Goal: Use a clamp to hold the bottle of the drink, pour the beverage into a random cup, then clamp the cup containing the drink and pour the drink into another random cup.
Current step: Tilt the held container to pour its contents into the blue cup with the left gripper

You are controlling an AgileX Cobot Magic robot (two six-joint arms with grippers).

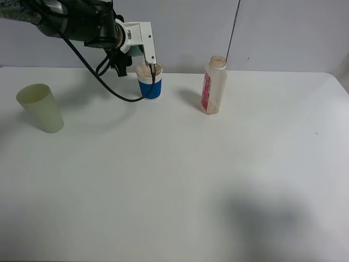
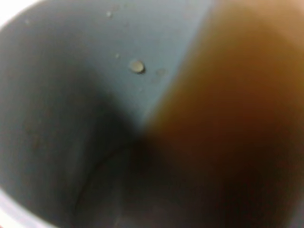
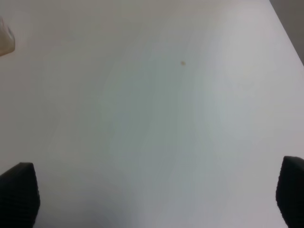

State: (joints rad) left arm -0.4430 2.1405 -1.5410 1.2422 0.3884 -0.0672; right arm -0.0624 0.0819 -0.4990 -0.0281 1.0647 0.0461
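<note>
A blue-and-white paper cup (image 1: 149, 85) stands at the back of the white table (image 1: 174, 180). My left gripper (image 1: 152, 68) is above it, holding a tilted grey-green cup. The left wrist view looks into the held cup (image 2: 71, 95), showing its grey inner wall and brown drink (image 2: 228, 133). A clear bottle with a red label (image 1: 214, 85) stands upright to the right of the cup, uncapped. A pale green cup (image 1: 41, 108) stands at the far left. My right gripper (image 3: 152, 199) is open over bare table and is out of the exterior high view.
A black cable (image 1: 109, 87) hangs from the left arm beside the blue cup. A pale object (image 3: 5, 40) shows at the edge of the right wrist view. The table's far edge meets a grey wall (image 1: 272, 33).
</note>
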